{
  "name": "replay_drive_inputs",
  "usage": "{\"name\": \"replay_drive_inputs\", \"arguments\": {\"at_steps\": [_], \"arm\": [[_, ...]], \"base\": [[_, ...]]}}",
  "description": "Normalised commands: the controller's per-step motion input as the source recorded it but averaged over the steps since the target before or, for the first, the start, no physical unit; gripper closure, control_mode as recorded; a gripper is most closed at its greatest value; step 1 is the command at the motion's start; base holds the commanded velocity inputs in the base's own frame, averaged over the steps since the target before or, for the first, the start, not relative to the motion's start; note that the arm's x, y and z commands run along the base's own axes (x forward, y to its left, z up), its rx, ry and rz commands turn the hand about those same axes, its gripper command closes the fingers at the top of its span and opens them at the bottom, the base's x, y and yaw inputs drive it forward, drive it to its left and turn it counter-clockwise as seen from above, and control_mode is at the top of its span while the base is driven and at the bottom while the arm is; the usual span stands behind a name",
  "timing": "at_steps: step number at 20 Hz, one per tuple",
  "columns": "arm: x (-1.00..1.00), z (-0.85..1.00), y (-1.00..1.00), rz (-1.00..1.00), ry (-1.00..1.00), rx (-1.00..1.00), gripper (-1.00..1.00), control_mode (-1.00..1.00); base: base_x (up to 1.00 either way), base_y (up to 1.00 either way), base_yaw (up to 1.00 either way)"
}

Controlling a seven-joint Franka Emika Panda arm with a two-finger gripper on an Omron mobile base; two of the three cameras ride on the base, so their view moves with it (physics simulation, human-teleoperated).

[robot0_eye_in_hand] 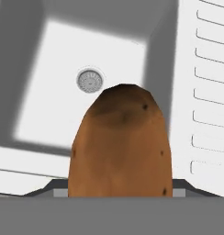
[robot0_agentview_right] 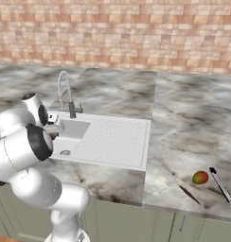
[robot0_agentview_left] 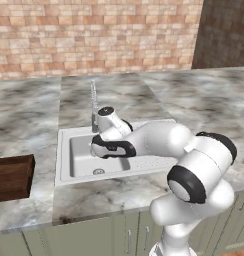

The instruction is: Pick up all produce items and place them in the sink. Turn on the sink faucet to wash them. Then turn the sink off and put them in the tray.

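Over sink basin [robot0_eye_in_hand: 63, 92]: potato [robot0_eye_in_hand: 120, 147] seemingly between jaws.

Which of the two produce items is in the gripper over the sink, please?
The brown oval item, held above the basin; the red-and-green fruit lies on the counter.

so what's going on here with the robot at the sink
The white arm reaches over the sink, holding a brown potato in its fingers above the basin; the hand view looks past it to the drain. The potato has not been released yet. The red-and-green fruit sits on the counter to the right, beside two utensils. The faucet stands behind the basin with no water visible, and the wooden tray waits on the counter to the left.
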Motion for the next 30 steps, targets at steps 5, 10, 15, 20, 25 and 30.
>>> {"name": "replay_drive_inputs", "arguments": {"at_steps": [5,10,15,20,25,30], "arm": [[0.31,-0.28,0.13,-0.06,0.0,0.0,1.0,-1.0],[0.3,-0.34,0.06,-0.08,0.0,0.0,1.0,-1.0],[0.28,-0.23,0.09,-0.09,0.0,0.0,1.0,-1.0],[0.24,-0.23,0.04,-0.08,0.0,0.0,1.0,-1.0],[0.21,-0.25,0.02,-0.09,0.0,0.0,1.0,-1.0],[0.23,-0.28,0.02,-0.09,0.02,0.0,1.0,-1.0]], "base": [[0.0,0.0,0.0],[0.0,0.0,0.0],[0.0,0.0,0.0],[0.0,0.0,0.0],[0.0,0.0,0.0],[0.0,0.0,0.0]]}}
